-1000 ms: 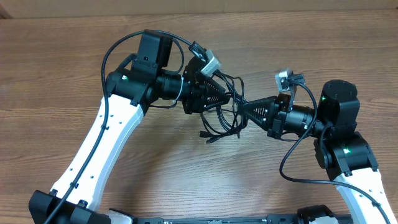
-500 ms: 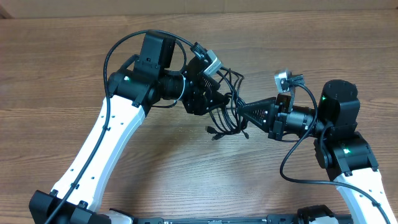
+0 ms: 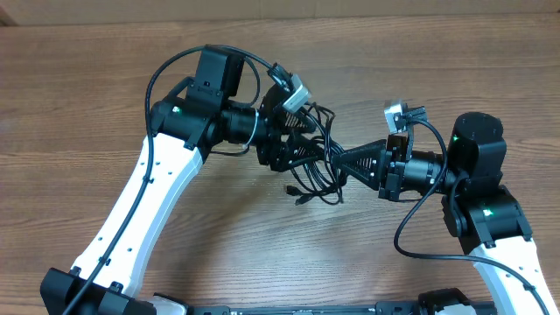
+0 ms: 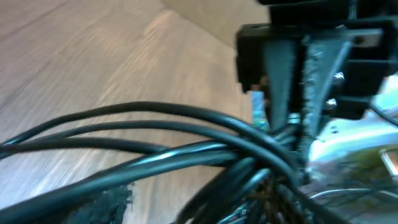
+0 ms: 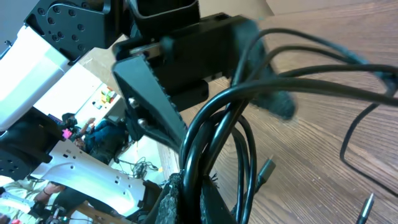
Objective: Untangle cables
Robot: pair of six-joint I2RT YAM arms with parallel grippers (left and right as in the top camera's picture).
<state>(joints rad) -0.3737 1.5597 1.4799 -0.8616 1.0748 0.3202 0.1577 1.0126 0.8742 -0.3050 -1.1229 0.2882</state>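
From overhead, the cables (image 3: 315, 179) sit as one bundle a little above the centre of the frame, slung between the two arms over the wooden table (image 3: 105, 70). The right gripper (image 3: 341, 158) reaches in from the right and is clamped onto the bundle where its tapered tip meets it. The left gripper (image 3: 297, 147) faces it from the left, right up against the same strands. Several loops sag below the two tips, and two loose ends (image 3: 300, 198) hang down towards the table.

In the left wrist view (badly blurred) a sheaf of strands runs from the left edge towards the right, where it converges into the closed fingertips of the right gripper. A fuzzy dark pad shows at the lower left, below the strands and apart from them.

In the right wrist view the strands rise out of that gripper's own pinched tips at the bottom and fan towards the upper right. One left finger stands at centre left and a blurred pad at the right, strands passing between them, so the left jaws look spread and hold nothing. A plug (image 5: 266, 169) dangles over the wood at lower right.

By my judgement little is done: the cords cross in one knot, no strand lies separate, and all the pulling apart is left.
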